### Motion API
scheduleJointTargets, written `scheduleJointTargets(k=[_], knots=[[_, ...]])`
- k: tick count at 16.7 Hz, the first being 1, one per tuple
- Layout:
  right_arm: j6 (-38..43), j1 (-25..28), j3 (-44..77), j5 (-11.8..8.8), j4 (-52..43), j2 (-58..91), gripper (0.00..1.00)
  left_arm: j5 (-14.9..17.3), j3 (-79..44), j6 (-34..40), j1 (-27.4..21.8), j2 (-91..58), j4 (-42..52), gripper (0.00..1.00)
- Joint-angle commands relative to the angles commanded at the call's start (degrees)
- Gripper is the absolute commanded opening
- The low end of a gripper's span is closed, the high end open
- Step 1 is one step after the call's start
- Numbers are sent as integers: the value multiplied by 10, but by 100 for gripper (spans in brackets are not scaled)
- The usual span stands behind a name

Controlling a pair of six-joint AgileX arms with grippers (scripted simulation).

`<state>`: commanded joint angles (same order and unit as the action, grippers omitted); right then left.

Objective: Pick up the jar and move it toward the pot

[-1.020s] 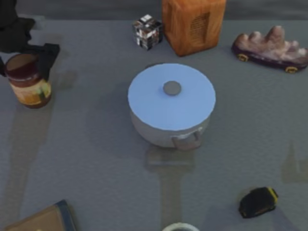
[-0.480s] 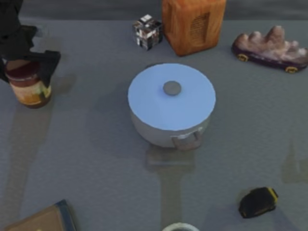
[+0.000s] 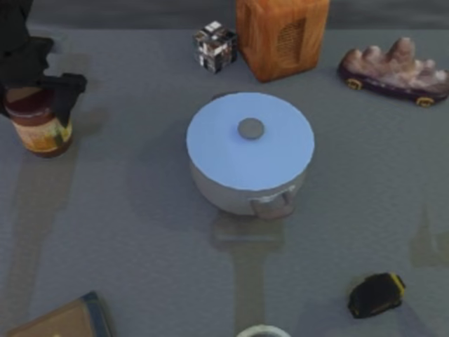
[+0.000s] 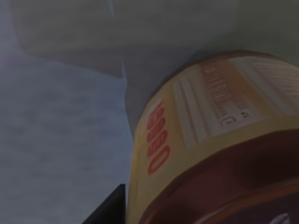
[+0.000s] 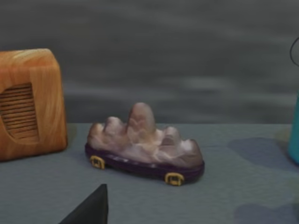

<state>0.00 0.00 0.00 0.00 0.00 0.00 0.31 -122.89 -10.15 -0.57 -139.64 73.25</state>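
Observation:
The jar [image 3: 41,126], small with a dark brown lid and a yellow-orange label, stands at the table's far left. My left gripper [image 3: 35,95] comes down over its top, one black finger on either side of the lid, shut on it. In the left wrist view the jar [image 4: 219,140] fills most of the picture, with one dark fingertip [image 4: 110,210] against its label. The pot [image 3: 250,151], silver-grey with a flat light-blue lid and grey knob, sits in the middle of the table, well to the jar's right. Of my right gripper only one dark fingertip [image 5: 93,210] shows, with nothing held.
Behind the pot stand a patterned cube [image 3: 215,46] and a large wooden block [image 3: 282,35]. A rock ornament on a purple base [image 3: 394,70] lies at the back right. Near the front edge are a black object [image 3: 377,295], a white cup rim [image 3: 263,331] and a book [image 3: 63,319].
My left gripper has come down over the jar's top and closed round it; the jar has shifted slightly to the left. The pot and the rest have not moved.

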Motion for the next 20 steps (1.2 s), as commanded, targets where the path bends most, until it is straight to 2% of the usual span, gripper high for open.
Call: scheduleJointTargets(k=[3,4,14,20], knots=[[0,0,0,0,0,0,100,0,0,0,0,0,0,2],[0,0,0,0,0,0,100,0,0,0,0,0,0,0],[0,0,0,0,0,0,100,0,9,0,0,9,2,0],[0,0,0,0,0,0,100,-2,125,-1,7,168,34,0]])
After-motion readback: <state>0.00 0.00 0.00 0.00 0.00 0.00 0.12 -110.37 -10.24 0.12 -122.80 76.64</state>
